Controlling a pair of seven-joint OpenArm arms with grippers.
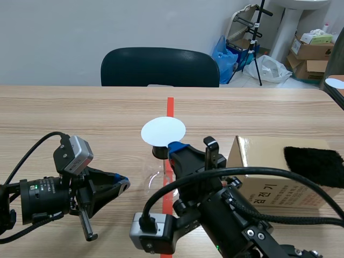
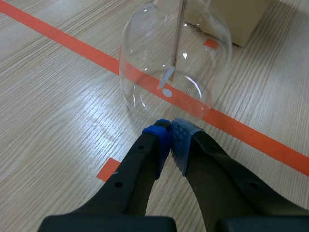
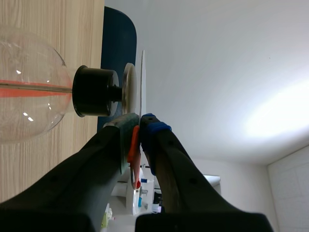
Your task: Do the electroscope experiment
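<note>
- We show the electroscope (image 1: pixel 162 141) standing upright on the table (image 1: pixel 80 113), at the middle of the scene view on the orange-red tape line (image 1: pixel 170 105). Its long axis is vertical.
- The white disc (image 1: pixel 163 131) is a thin plate held by the right gripper above the electroscope's own metal disc. Below it come the black stopper (image 3: pixel 94 91) and the glass flask (image 2: pixel 174 67).
- The metal rod (image 2: pixel 179 34) runs down this axis into the flask and ends in a small pale leaf (image 2: pixel 166 79).
- The right gripper (image 1: pixel 174 146) sits at 5 o'clock of the disc, at its rim. Its jaws are narrow and appear clamped on the white disc, at its orange-red part (image 3: pixel 133 152). We cannot tell whether the white disc touches the metal disc.
- The left gripper (image 2: pixel 170 131) rests low at 8 o'clock of the flask, near the glass but apart from it. Its pads meet at the tips and hold nothing.
- A cardboard box (image 1: pixel 258 161) stands at 3 o'clock of the electroscope, with a black cloth (image 1: pixel 314 165) lying on its top. Neither gripper touches the cloth.
- Progress, as we judge it: the white disc is being presented to the metal disc, which is the central step of the experiment.
- What remains, in our judgement: observing the leaf's response, then taking the white disc away. We cannot tell from these views whether the leaf is deflected.
</note>
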